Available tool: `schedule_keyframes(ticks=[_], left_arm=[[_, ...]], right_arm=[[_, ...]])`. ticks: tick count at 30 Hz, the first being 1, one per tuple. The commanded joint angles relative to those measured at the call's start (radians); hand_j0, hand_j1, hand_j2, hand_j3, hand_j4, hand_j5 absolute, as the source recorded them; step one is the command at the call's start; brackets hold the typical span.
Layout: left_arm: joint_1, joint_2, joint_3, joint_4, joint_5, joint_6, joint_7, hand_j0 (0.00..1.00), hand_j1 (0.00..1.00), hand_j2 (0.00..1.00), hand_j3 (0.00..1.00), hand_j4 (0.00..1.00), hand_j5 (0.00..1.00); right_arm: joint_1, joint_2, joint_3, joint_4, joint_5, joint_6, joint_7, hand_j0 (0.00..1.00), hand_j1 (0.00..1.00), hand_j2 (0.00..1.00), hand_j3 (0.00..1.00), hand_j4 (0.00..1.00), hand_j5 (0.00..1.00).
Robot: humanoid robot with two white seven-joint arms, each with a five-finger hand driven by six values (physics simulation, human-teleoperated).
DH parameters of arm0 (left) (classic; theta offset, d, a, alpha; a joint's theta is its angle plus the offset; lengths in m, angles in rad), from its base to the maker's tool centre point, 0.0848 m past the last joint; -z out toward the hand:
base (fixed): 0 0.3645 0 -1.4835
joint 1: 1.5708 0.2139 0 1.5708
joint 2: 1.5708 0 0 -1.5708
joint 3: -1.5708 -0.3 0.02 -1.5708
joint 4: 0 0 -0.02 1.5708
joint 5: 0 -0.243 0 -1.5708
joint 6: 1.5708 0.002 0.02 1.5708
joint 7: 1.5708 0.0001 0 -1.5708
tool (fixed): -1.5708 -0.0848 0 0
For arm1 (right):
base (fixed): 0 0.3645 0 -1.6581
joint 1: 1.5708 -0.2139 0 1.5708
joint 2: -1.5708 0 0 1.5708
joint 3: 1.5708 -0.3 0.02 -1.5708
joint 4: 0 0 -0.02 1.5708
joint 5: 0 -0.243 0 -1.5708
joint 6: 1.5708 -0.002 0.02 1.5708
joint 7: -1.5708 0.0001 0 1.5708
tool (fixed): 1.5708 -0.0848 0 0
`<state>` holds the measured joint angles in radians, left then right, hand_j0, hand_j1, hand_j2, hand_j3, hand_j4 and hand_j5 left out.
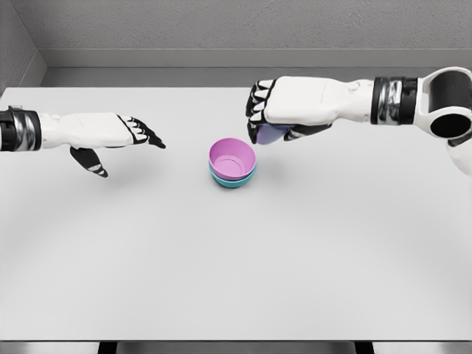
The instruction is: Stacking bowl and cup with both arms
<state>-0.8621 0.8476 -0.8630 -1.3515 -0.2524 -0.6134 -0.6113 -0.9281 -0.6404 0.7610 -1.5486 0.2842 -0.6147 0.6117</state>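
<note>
I see a pink bowl point(232, 158) nested in a teal bowl point(233, 180) near the middle of the white table point(236, 280). My right hand point(276, 110) hovers just right of the bowls, fingers curled around what looks like a purple cup point(271, 134), mostly hidden by the hand. My left hand point(110, 136) hangs over the table well to the left, fingers spread and holding nothing

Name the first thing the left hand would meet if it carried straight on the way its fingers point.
Probably the pink bowl, nested in the teal bowl. The open left hand points right toward it, though height is unclear.
</note>
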Motion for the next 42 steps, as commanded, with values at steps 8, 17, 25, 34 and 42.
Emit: schedule_keyframes(ticks=[8, 17, 25, 34, 42], left_arm=[[0.0, 0.001, 0.001, 0.0, 0.005, 0.003, 0.0, 1.0, 1.0, 1.0, 1.0, 1.0, 1.0], [0.0, 0.001, 0.001, 0.0, 0.005, 0.003, 0.0, 1.0, 1.0, 1.0, 1.0, 1.0, 1.0], [0.0, 0.001, 0.001, 0.0, 0.005, 0.003, 0.0, 1.0, 1.0, 1.0, 1.0, 1.0, 1.0], [0.0, 0.001, 0.001, 0.002, 0.005, 0.003, 0.0, 1.0, 1.0, 1.0, 1.0, 1.0, 1.0], [0.0, 0.001, 0.001, 0.0, 0.005, 0.003, 0.0, 1.0, 1.0, 1.0, 1.0, 1.0, 1.0]], right_arm=[[-0.026, 0.071, 0.058, -0.005, 0.0, 0.004, -0.001, 0.49, 0.49, 0.49, 0.49, 0.49, 0.49], [-0.02, 0.08, 0.087, -0.004, 0.001, 0.004, -0.001, 0.49, 0.49, 0.49, 0.49, 0.49, 0.49], [-0.009, 0.079, 0.109, 0.005, 0.004, 0.004, -0.001, 0.49, 0.49, 0.49, 0.49, 0.49, 0.49], [-0.008, 0.088, 0.11, 0.035, 0.009, 0.004, -0.001, 0.49, 0.49, 0.49, 0.49, 0.49, 0.49], [-0.018, 0.122, 0.13, 0.078, 0.013, 0.004, -0.001, 0.49, 0.49, 0.49, 0.49, 0.49, 0.49]])
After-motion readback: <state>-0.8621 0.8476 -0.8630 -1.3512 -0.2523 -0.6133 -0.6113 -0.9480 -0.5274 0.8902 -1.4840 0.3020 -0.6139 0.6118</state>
